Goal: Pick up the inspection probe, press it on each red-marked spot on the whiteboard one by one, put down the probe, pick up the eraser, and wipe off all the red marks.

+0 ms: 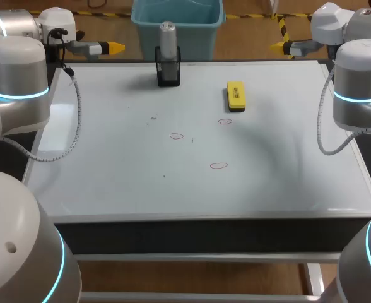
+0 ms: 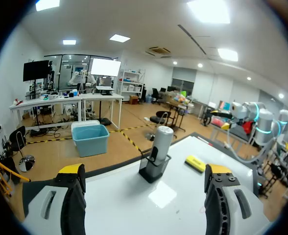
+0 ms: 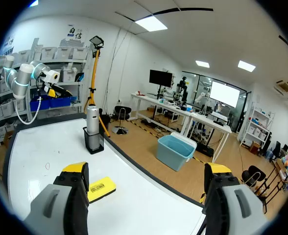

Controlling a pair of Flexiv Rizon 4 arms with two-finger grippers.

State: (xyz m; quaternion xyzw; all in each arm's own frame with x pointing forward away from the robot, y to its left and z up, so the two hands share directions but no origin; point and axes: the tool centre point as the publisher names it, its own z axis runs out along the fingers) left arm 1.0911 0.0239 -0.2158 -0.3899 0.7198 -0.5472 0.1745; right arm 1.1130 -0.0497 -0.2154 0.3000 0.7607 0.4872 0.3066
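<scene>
Red-outlined ovals (image 1: 218,166) dot whiteboard (image 1: 110,177); silver probe (image 1: 167,38) stands in black holder (image 1: 168,74).

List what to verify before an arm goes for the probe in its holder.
1. Silver cylindrical probe upright in its black holder: ok.
2. Left gripper open, empty: ok.
3. Right gripper open, empty: ok.
4. Three red outline marks on the white whiteboard, all uncovered: ok.
5. Yellow block eraser lying off the marks: ok.
6. Probe's tip condition: cannot tell, hidden in the holder.
</scene>
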